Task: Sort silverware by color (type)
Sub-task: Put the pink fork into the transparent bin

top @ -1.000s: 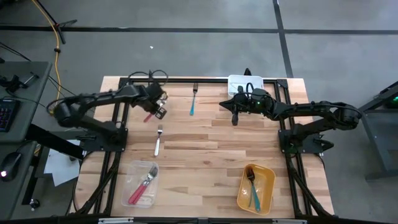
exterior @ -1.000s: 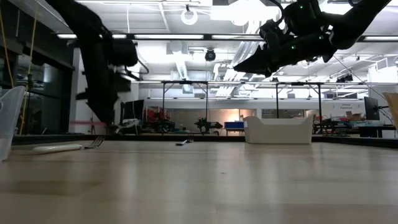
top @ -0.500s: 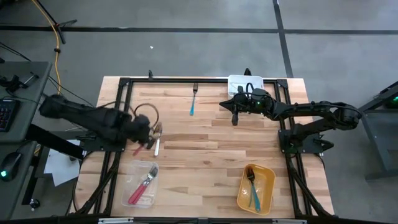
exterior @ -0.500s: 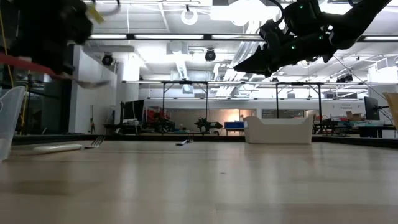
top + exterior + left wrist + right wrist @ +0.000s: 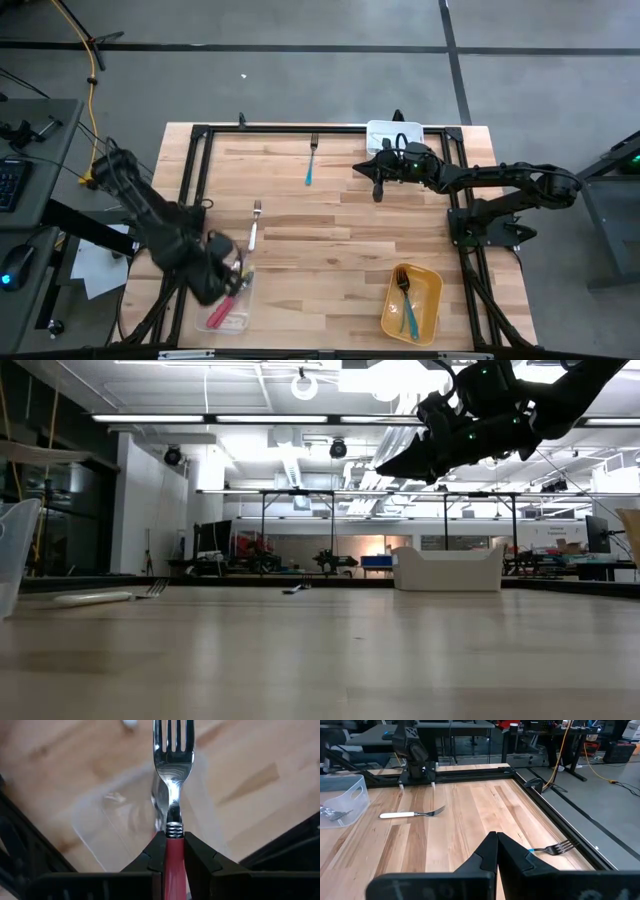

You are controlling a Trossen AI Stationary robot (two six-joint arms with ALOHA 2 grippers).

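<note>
My left gripper is shut on a red-handled fork above the clear container at the near left. A red-handled utensil lies in that container. A white-handled fork lies flat on the wood just beyond it. A teal-handled fork lies near the far edge. My right gripper hangs shut and empty at the far right, above the table. The yellow container at the near right holds forks. My left gripper pinches the fork's red handle between its two fingers, right at the metal collar where the head begins. The fingers come from above, pointing steeply down. The silver head and tines stick out past the fingertips, and the fork is clear of the container.
A white container stands at the far edge behind my right gripper. A black frame runs around the tabletop. The wood between the white-handled fork and the yellow container is bare.
My left gripper has swung from the far left of the table toward the near edge with the red-handled fork, turning as it went. It now stands over the clear container. The fork has stayed in the hold.
</note>
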